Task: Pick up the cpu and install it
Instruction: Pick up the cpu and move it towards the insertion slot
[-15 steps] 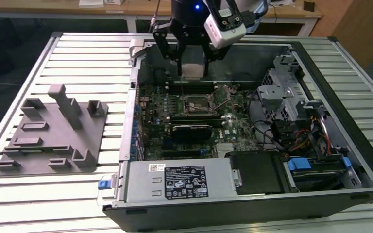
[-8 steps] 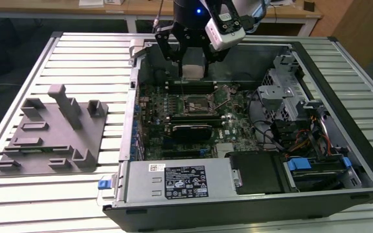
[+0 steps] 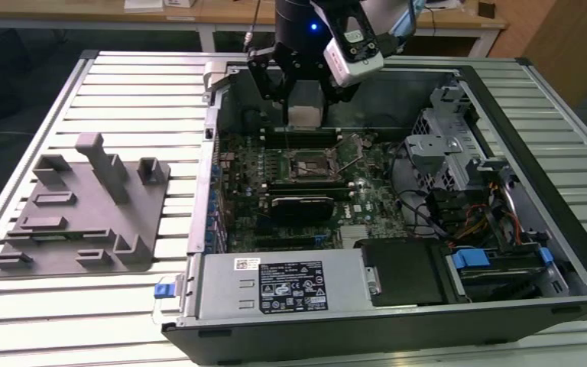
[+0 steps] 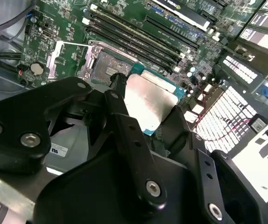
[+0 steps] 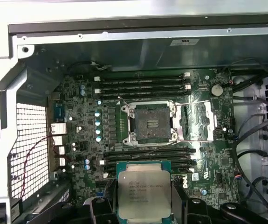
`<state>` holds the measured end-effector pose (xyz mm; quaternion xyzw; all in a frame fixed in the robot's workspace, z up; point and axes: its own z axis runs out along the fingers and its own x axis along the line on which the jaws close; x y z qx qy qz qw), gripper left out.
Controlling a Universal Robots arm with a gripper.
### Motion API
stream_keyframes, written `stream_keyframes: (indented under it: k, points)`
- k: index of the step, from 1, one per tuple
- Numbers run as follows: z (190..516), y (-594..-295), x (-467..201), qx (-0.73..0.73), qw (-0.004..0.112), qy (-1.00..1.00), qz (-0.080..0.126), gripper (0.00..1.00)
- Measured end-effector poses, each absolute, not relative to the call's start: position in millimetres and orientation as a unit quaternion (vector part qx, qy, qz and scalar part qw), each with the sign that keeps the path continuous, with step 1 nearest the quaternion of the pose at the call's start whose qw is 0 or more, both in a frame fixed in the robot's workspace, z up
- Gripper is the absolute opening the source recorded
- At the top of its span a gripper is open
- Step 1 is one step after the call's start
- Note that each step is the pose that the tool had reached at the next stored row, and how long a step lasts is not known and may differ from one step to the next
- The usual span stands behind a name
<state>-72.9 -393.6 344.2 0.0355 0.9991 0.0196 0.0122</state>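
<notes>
Exterior view: my claw hangs over the open computer case on the slatted counter, clamped on the cpu above the motherboard.

Second wrist view: the cpu is pinched by its edges between my fingers, silvery top showing, lifted clear of the board.

First wrist view: the socket lies bare, its metal frame swung open, with the cpu apart from it. By my reckoning the pick-up is done; the chip is not yet seated.
</notes>
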Motion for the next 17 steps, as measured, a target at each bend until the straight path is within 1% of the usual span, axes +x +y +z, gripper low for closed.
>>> stream_keyframes:
  k: [17]
  points:
    - [320, -384, -65, 0.036, 0.012, 0.999, 0.020, 0.55]
